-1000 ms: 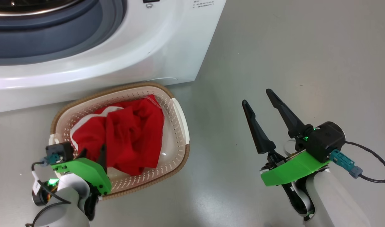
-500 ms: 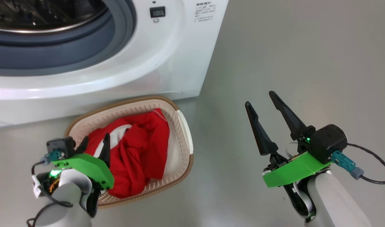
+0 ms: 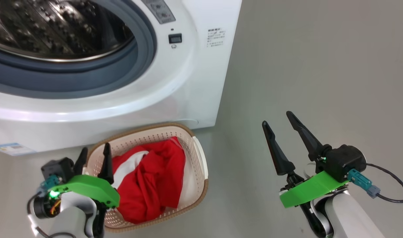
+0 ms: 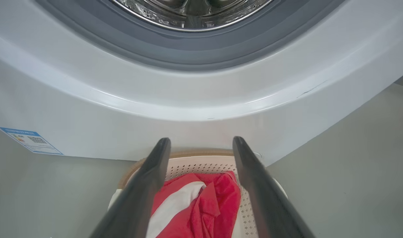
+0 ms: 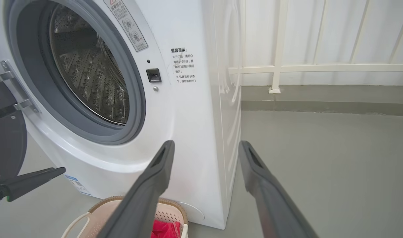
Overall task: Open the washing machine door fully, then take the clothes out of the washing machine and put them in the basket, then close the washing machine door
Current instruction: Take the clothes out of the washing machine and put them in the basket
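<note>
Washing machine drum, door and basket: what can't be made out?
- Drum: head view, cut by top and left edges; its floor hidden behind the grey gasket, so leftover clothes can't be ruled out.
- Washing machine door: right wrist view, cut by left edge.
- Basket bottom: head view, covered by the clothes.
- Blue label: left wrist view, print too small.

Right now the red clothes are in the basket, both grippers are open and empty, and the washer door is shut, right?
No: the door is open, not shut. The right wrist view shows it swung aside, the drum exposed. The red clothes are in the basket, and the left gripper and right gripper are open and empty.
</note>
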